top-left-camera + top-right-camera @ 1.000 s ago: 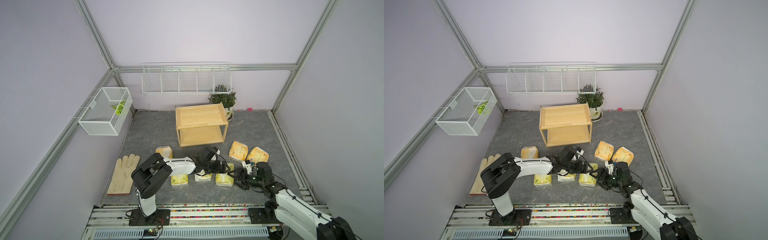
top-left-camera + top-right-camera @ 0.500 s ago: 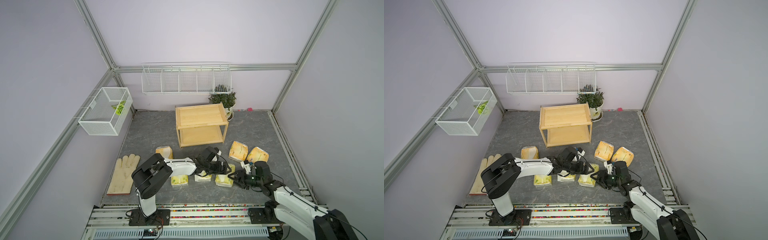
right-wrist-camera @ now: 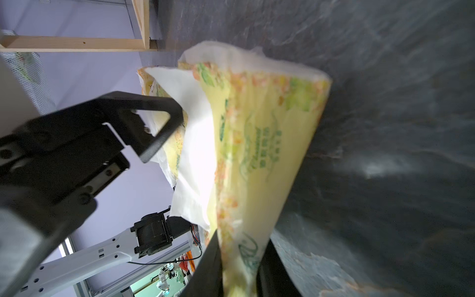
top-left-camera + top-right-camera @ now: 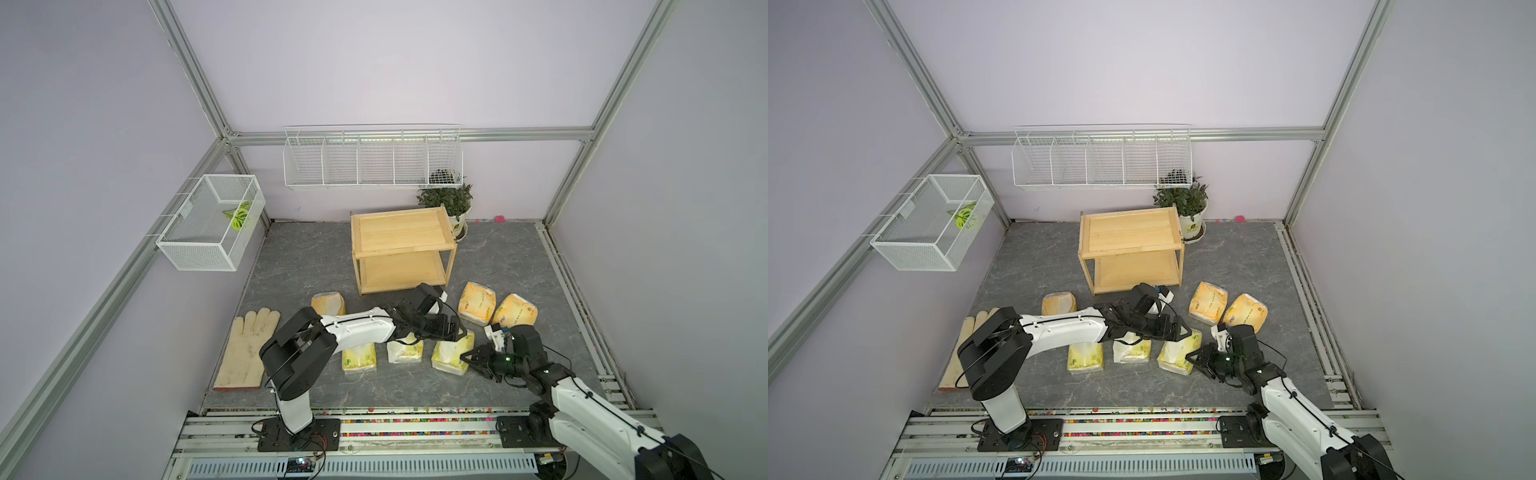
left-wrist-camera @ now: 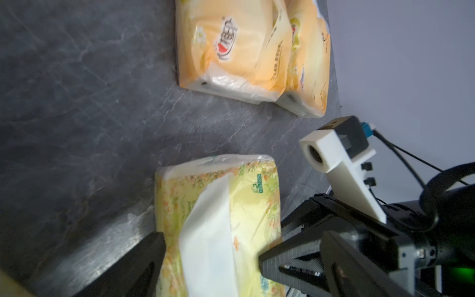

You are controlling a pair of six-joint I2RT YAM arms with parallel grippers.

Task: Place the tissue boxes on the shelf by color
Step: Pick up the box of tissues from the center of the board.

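Three lemon-yellow tissue boxes lie in a row on the grey floor in both top views: left (image 4: 360, 359), middle (image 4: 405, 351) and right (image 4: 449, 355). My right gripper (image 4: 467, 357) (image 3: 241, 252) is shut on the near end of the right one (image 3: 262, 128), squeezing its wrapper. Over that pack's far end my left gripper (image 4: 451, 332) (image 5: 239, 257) stands open, astride it (image 5: 244, 200). Three orange tissue boxes (image 4: 328, 303) (image 4: 477, 308) (image 4: 515, 316) rest nearer the shelf (image 4: 401, 249), whose two tiers hold nothing.
A cream glove (image 4: 249, 349) lies at the left of the floor. A potted plant (image 4: 451, 203) stands right behind the shelf. White wire baskets hang on the back wall (image 4: 374, 160) and the left wall (image 4: 212, 224). Rails run along the front edge.
My right gripper has hardly moved but has shut on the right lemon-yellow pack's end. The left arm has hardly moved.
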